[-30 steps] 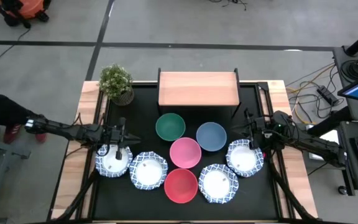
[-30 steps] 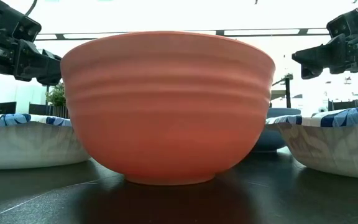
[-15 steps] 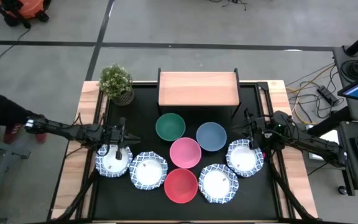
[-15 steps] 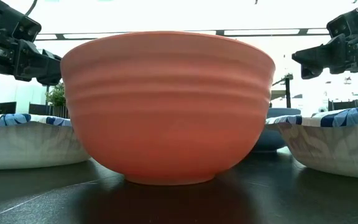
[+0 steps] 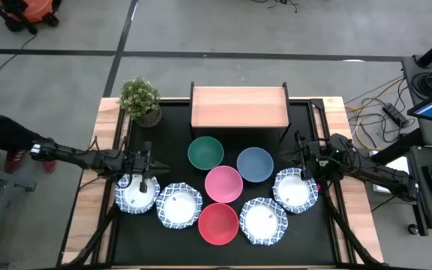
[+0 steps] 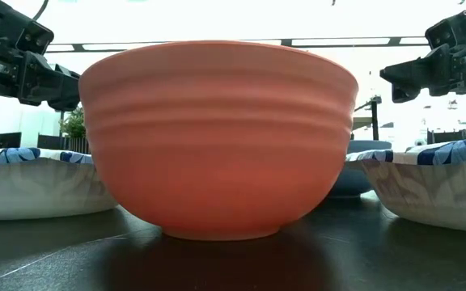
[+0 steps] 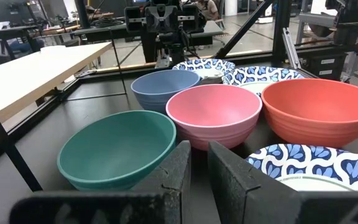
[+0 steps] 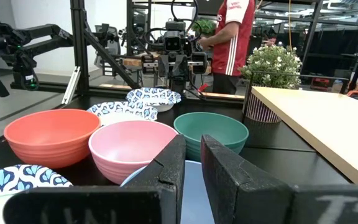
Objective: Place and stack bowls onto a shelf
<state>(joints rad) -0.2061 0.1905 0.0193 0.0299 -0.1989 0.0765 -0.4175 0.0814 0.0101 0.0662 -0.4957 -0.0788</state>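
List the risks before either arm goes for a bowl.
1. The bowls sit tightly clustered: the pink bowl appears to touch the red bowl, so lifting one may nudge its neighbours.
2. The left tool and right tool each hover over a patterned bowl, narrowly parted; that gap may not straddle a rim.

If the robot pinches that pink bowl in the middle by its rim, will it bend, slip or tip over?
The pink bowl looks rigid, with a thick rim and ribbed wall, so it probably won't bend. Its surface looks smooth and faintly glossy, so a rim pinch might slip a little. It stands upright on a narrower foot among close neighbours, so a sideways push would likely bump the red bowl rather than tip it.
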